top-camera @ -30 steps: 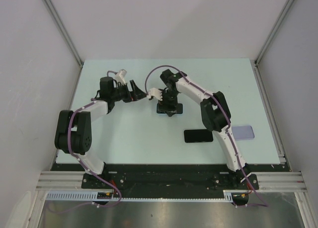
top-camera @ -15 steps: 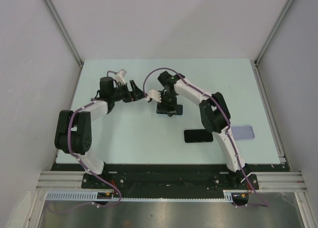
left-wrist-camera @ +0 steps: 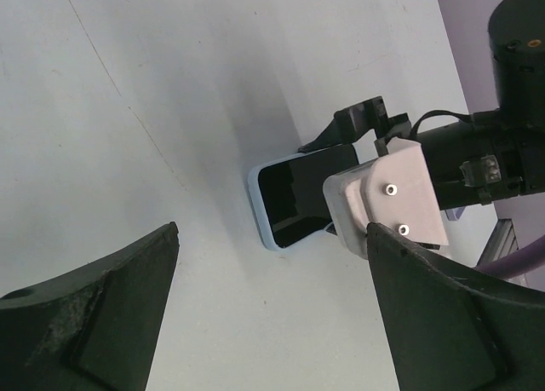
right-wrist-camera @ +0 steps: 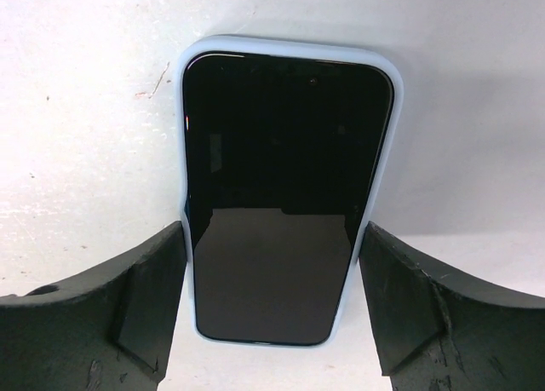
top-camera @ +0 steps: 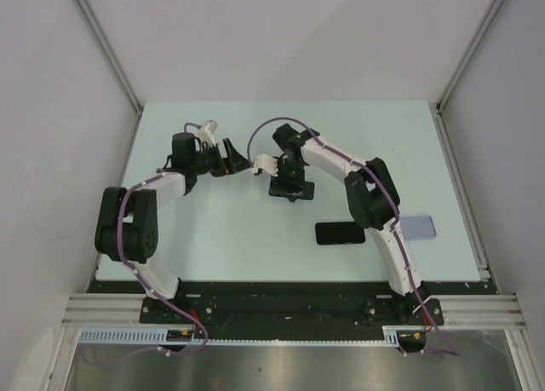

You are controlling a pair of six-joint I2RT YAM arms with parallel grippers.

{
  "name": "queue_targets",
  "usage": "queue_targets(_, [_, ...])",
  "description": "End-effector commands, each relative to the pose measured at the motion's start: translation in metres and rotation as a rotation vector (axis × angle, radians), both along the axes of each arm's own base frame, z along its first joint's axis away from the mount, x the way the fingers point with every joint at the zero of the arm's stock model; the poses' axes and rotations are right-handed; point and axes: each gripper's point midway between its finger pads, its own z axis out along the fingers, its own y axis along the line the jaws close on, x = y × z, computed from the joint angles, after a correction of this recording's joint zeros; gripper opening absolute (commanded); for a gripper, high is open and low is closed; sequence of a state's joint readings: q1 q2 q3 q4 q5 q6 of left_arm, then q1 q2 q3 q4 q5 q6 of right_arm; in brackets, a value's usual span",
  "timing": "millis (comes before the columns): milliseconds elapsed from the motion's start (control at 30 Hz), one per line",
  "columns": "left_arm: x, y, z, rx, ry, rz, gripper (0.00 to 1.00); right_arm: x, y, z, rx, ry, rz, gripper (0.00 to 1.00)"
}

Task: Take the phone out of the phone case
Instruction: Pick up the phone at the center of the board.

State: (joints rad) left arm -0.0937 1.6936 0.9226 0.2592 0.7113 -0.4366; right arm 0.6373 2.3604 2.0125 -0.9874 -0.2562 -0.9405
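**Fig.** Top + wrist views; two arms on pale surface (top-camera: 213, 246).

**Change vs. 1 s ago:** R arm (top-camera: 341, 163) has shifted its wrist slightly toward L, staying over the phone (right-wrist-camera: 281, 169). L arm (top-camera: 162, 186) approx. unchanged.

**Meaning (judged):** hold on the case is being adjusted. Extraction not yet begun, phone fully seated.

**Pose:**
- R arm reaches across centre, elbow bent, wrist pitched down.
- L arm is folded, forearm aimed at R wrist.
- R end effector (right-wrist-camera: 272, 233) straddles the phone case (right-wrist-camera: 285, 43), fingers against both long edges, pinching it as far as wrist view shows.
- L end effector (left-wrist-camera: 272, 231) is spread wide and empty, near but apart from the case.

**Location:** phone lies screen-up in the light-blue case, flat on the surface, mid-table.

**Also:** bare black phone (top-camera: 340, 232) and lavender item (top-camera: 419, 227), beside R arm.
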Motion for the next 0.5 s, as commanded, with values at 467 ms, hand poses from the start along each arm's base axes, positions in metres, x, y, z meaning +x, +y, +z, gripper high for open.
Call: queue_targets(467, [-0.005,-0.013,-0.007,-0.043,0.039,-0.069,0.94,0.004,0.019,0.073,0.260,-0.190,-0.118,0.42])
